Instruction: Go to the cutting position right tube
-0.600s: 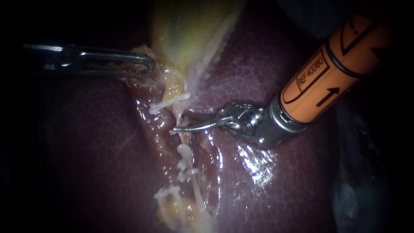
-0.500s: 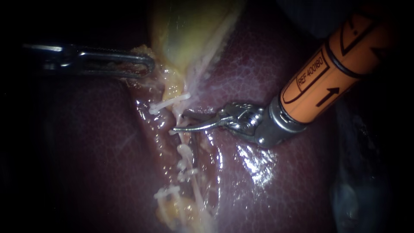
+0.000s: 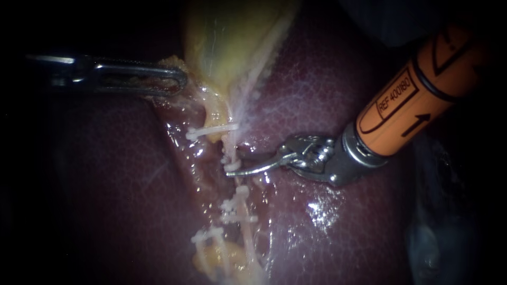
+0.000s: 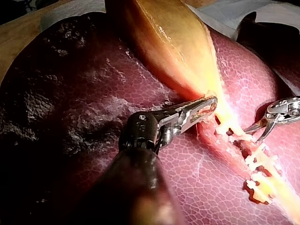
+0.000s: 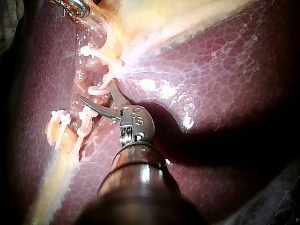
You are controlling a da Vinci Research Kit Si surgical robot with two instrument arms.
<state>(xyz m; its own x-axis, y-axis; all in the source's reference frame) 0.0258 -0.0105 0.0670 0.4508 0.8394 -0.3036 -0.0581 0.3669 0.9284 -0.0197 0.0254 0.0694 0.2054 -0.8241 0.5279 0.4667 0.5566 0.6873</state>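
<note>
My right instrument [image 3: 232, 162], on an orange shaft, holds two thin curved blades open on either side of the right pale tube [image 3: 231, 148], between white clips. In the right wrist view the instrument [image 5: 95, 91] shows the gap plainly, with the tube [image 5: 101, 88] in it. My left instrument [image 3: 177, 80] is shut on yellowish tissue at the gallbladder's [image 3: 227, 37] narrow end and holds it out to the left. The left wrist view shows the same grip, with its jaws [image 4: 211, 104] on the gallbladder [image 4: 164, 37] and the right instrument [image 4: 253, 135] beyond.
Dark red liver [image 3: 327, 95] lies all around, wet and glossy under the right instrument. One white clip [image 3: 211, 130] sits above the blades. Another clip [image 3: 235, 208] and a third [image 3: 206, 235] sit below them, on the strands.
My right instrument has drawn back a little to the right and down, its blades still open at the tube. The tube now runs straighter. The left instrument has stayed put.
</note>
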